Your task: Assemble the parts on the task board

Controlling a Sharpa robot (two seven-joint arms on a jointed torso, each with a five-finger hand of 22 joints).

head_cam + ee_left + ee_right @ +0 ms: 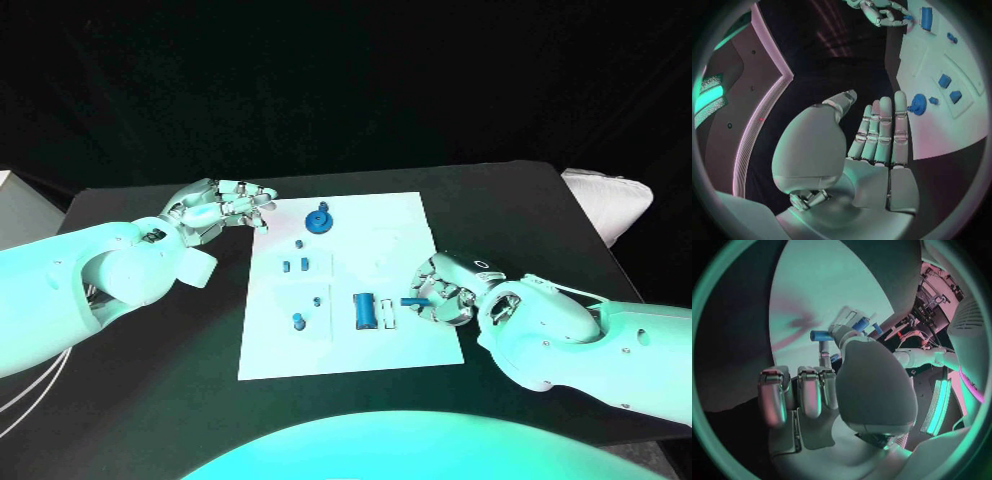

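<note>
Leftmost, the left hand [224, 207] hovers over the black worktop [144, 400] just beside the far left corner of the white task board [404, 215], holding nothing; in the left wrist view its fingers [882, 127] lie straight, side by side. On the board, going rightward, sit a small blue peg [299, 321], a pair of small blue blocks [297, 265], a round blue knob [319, 217] toward the far edge, and a larger blue rectangular block [366, 310] near the middle. Right of that block, the right hand [447, 290] pinches a small blue rod [417, 302] just above the board; the right wrist view shows the part [821, 336] at its fingertips. The pinch looks shallow, so I judge the part could twist or slip if it meets its seat off-line. Its seat cannot be made out.
</note>
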